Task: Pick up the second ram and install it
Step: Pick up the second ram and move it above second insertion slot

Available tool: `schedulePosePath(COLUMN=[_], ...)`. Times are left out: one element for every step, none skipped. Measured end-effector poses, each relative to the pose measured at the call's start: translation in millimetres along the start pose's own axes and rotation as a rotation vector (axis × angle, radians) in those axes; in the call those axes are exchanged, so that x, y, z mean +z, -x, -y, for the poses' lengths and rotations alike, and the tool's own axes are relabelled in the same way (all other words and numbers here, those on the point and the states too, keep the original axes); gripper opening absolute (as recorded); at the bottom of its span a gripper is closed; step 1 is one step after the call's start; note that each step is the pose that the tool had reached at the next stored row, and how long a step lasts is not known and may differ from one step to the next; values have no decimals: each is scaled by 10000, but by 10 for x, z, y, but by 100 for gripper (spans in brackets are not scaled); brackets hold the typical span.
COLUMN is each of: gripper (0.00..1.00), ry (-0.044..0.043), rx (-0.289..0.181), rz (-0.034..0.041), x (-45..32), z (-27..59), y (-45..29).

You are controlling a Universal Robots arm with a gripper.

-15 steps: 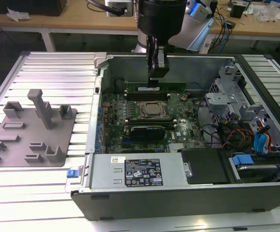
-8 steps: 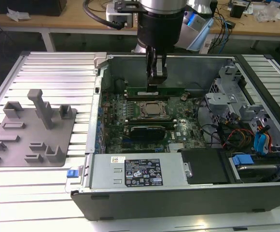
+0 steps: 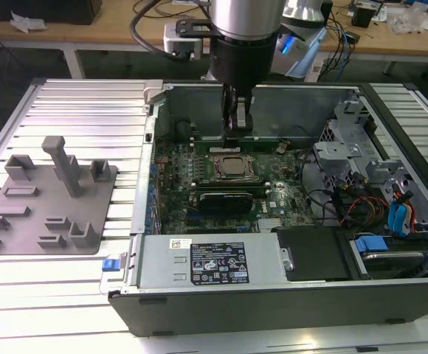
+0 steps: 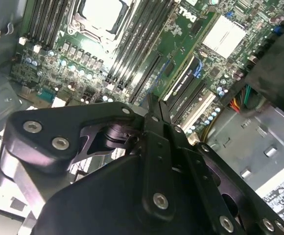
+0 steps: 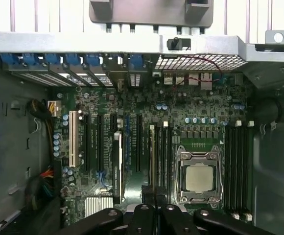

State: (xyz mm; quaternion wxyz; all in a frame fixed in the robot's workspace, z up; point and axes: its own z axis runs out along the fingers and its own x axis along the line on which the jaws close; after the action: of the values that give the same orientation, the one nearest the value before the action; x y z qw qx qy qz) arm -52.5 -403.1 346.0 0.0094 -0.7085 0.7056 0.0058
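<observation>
Presently your pincer [image 5: 155,192] stands with fingers together over the ram stick [image 5: 152,156], which sits edge-up near the processor socket [image 5: 198,176]; whether it clamps the stick is unconfirmed. Judge the stick light, stiff and brittle: hold its bare top edge, never chips or contacts.

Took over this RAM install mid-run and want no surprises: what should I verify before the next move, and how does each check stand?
1. Stick gone from the grey tray: ok, no green stick shows there.
2. The hand is inside the open case, above the motherboard: ok.
3. Its fingers are closed together: ok.
4. The second ram is held between them: cannot tell.
5. In the first wrist view the hand lines up with the slots beside the CPU socket: ok.
6. The clips on those slots are open: cannot tell.
</observation>
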Motion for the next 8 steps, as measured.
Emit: schedulePosePath(gripper=[9, 9, 9, 9, 9, 9, 9, 9], ry=[1, -1, -1, -1, -1, 0, -1, -1], rx=[0, 1, 0, 1, 0, 1, 1, 1], rz=[2, 38, 69, 91, 124, 140, 162, 172], x=[18, 52, 67, 79, 93, 103, 123, 149], z=[0, 0, 0, 0, 0, 0, 1, 2], y=[4, 18, 27, 34, 42, 48, 58, 67])
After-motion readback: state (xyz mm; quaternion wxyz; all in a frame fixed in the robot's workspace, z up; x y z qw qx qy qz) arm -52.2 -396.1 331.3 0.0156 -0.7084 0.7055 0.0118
